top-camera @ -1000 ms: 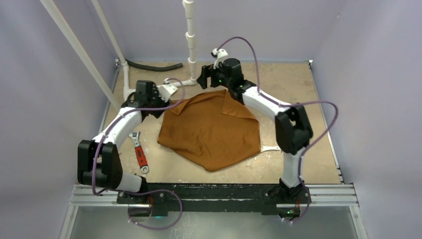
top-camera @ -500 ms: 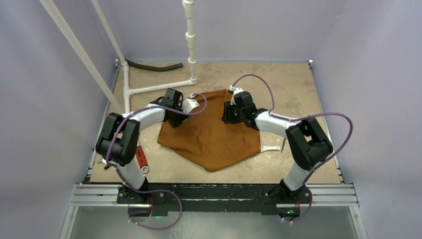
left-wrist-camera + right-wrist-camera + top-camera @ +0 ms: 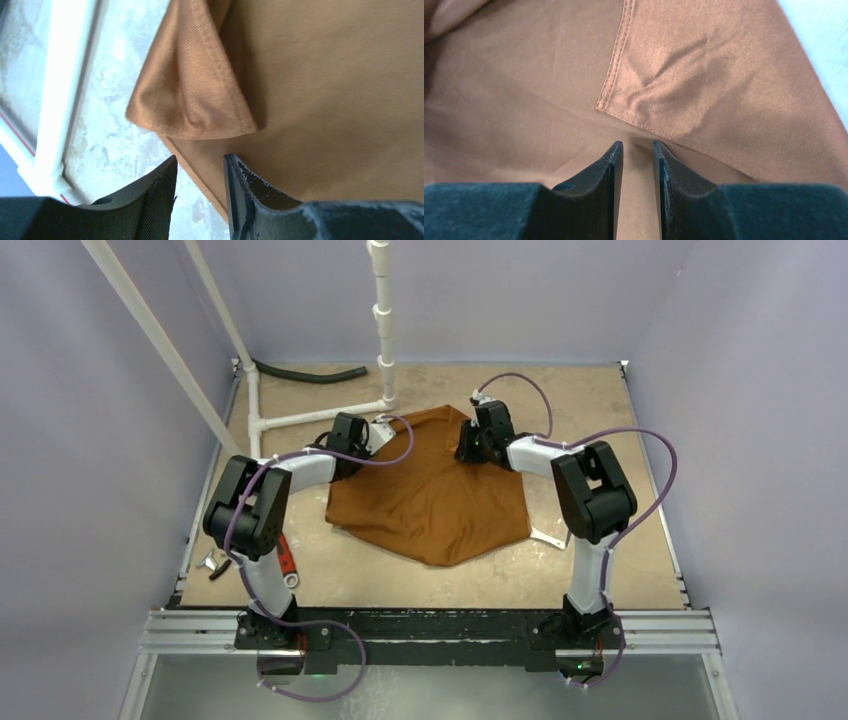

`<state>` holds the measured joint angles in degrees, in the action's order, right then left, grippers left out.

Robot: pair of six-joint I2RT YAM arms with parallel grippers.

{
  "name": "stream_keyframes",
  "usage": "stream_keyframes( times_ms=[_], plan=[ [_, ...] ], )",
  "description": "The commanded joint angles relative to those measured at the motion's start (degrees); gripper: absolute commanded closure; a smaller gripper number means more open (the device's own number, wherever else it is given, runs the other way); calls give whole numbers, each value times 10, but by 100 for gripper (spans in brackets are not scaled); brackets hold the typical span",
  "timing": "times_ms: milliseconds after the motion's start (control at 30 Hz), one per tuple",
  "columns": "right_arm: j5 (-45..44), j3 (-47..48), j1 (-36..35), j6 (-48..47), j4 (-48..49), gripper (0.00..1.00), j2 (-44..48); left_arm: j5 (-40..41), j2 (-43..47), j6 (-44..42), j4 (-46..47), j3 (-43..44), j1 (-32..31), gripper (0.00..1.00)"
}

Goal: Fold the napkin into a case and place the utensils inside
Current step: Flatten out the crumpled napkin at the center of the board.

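Rust-orange square cloth napkin (image 3: pixel 430 502) lies creased on beige table (image 3: pixel 600 410), both far corners turned inward as small flaps. Over far-left flap (image 3: pixel 195 95): left gripper (image 3: pixel 200 164). Over far-right flap (image 3: pixel 704 85): right gripper (image 3: pixel 634 147). Both jaw pairs narrowly parted, holding nothing. Judged step: early folding, no case yet. Next move needs firm pinch on hems, even draw across cloth. White utensil (image 3: pixel 548 537), likely spoon, peeks from napkin's right edge.

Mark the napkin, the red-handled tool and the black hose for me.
napkin (image 3: pixel 430 510), top external view, on its flat middle.
red-handled tool (image 3: pixel 287 558), top external view, on the red handle.
black hose (image 3: pixel 300 374), top external view, midway along it.
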<state>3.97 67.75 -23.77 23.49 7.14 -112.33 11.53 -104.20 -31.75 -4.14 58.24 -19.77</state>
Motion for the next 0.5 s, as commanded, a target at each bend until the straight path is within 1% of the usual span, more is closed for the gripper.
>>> stream_keyframes(
  times_ms=[0,67,133,200,233,300,367,467],
  plan=[
    [-15,67,13,-18,-31,64,-28,58,-21,0,68,6,31,61],
    [-8,92,13,-33,-39,52,-26,55,-19,11,68,20,41,58],
    [-1,74,-2,-31,-26,41,8,40,-5,22,47,41,46,52],
    [-18,41,-27,-31,-22,31,50,12,17,35,-2,72,46,45],
    [-32,24,-35,-31,-29,27,74,-15,34,39,-43,96,46,43],
    [-60,-21,-45,-23,-44,23,138,-76,68,38,-123,129,46,37],
    [-100,-76,-46,-1,-67,21,203,-145,106,22,-196,142,43,27],
    [-137,-156,-46,29,-116,19,300,-227,172,-36,-302,117,20,25]
  ],
)
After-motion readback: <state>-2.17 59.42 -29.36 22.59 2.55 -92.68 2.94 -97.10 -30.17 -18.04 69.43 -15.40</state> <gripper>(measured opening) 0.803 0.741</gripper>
